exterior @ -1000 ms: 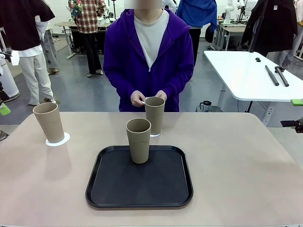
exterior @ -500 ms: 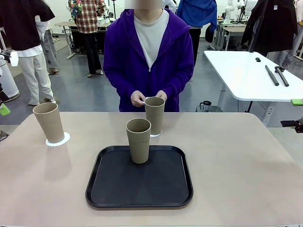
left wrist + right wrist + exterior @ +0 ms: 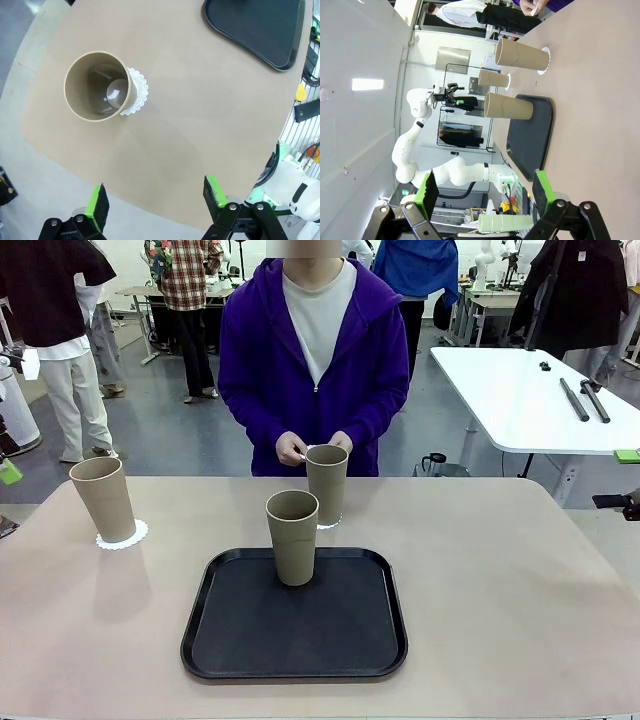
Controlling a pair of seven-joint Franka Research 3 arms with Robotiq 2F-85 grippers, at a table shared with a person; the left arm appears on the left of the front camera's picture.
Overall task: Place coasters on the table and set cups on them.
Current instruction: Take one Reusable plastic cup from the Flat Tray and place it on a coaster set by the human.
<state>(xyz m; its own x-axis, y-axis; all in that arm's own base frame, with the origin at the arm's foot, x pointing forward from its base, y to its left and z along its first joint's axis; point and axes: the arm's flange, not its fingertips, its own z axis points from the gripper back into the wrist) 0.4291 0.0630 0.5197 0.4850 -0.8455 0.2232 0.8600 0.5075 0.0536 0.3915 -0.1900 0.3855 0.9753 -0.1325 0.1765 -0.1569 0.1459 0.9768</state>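
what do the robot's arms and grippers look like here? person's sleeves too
Left gripper: black linkage fingers with visible bolts, bright green pads. Right gripper: same black fingers and green pads. Left arm: glossy white rounded links with a dark band at a joint. The person's sleeves: purple, long, part of a zip hoodie.

we see tan cups (image 3: 292, 536), white scallop-edged coasters (image 3: 136, 534), a black tray (image 3: 300, 632), a beige table (image 3: 500, 590), a purple hoodie (image 3: 258, 370)
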